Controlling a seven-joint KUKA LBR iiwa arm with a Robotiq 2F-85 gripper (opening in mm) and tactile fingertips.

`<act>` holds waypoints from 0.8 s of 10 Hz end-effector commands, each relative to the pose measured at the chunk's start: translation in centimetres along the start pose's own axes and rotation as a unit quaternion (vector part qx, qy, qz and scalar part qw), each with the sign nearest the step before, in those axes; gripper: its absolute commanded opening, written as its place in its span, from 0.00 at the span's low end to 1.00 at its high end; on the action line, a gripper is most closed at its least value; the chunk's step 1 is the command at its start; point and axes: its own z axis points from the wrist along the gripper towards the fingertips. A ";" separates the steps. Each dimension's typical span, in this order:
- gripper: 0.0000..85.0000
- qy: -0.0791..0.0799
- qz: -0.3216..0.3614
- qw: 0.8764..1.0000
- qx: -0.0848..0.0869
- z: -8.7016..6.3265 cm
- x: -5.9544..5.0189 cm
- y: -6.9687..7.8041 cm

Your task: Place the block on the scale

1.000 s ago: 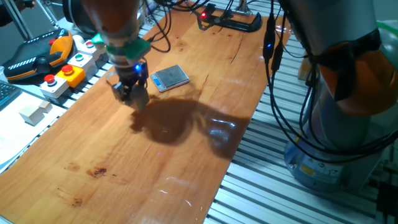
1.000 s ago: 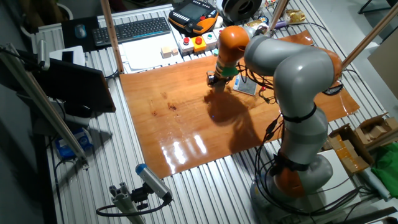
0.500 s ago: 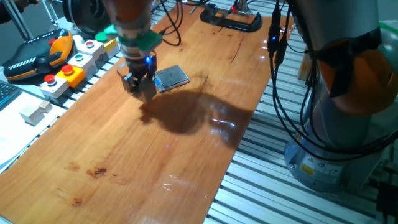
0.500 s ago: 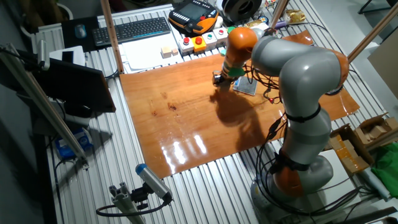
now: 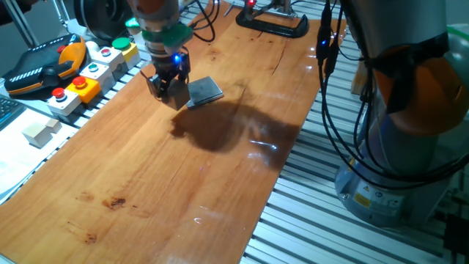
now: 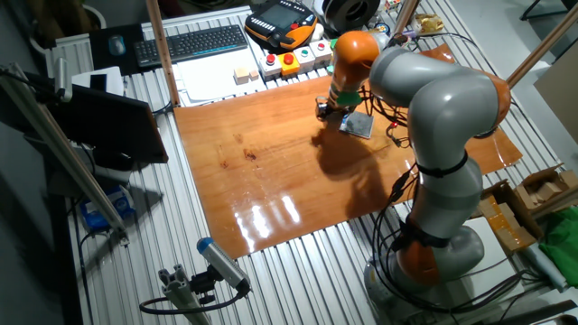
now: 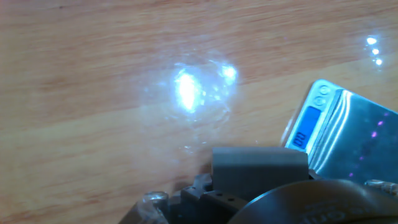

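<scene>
My gripper (image 5: 172,95) hangs low over the wooden table, right at the left edge of the scale (image 5: 207,89). The fingers are shut on the block (image 5: 177,96), a small grey cube that only partly shows between them. The scale is a thin silver-grey plate with a lit blue display, lying flat. In the other fixed view the gripper (image 6: 330,109) sits just left of the scale (image 6: 358,125). In the hand view the grey block (image 7: 260,168) fills the lower middle, and the scale (image 7: 348,137) lies to its right.
A box of coloured buttons (image 5: 84,77) and an orange-black teach pendant (image 5: 40,67) stand off the table's left edge. A pale joined pair of blocks (image 5: 40,132) lies there too. A black clamp (image 5: 271,26) sits at the far end. Cables hang beside the arm's base (image 5: 396,169).
The gripper has moved across the table toward the far end, holding the block, from a little left of the scale to right beside it. The scale has not moved.
</scene>
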 end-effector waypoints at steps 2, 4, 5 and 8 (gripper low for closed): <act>0.01 0.003 -0.008 1.000 0.000 0.0 0.1 -0.9; 0.01 0.011 -0.021 1.000 -0.005 0.3 0.3 -1.4; 0.01 0.016 -0.027 0.999 -0.009 0.3 0.3 -1.5; 0.01 0.012 -0.035 0.999 -0.018 0.3 0.3 -1.5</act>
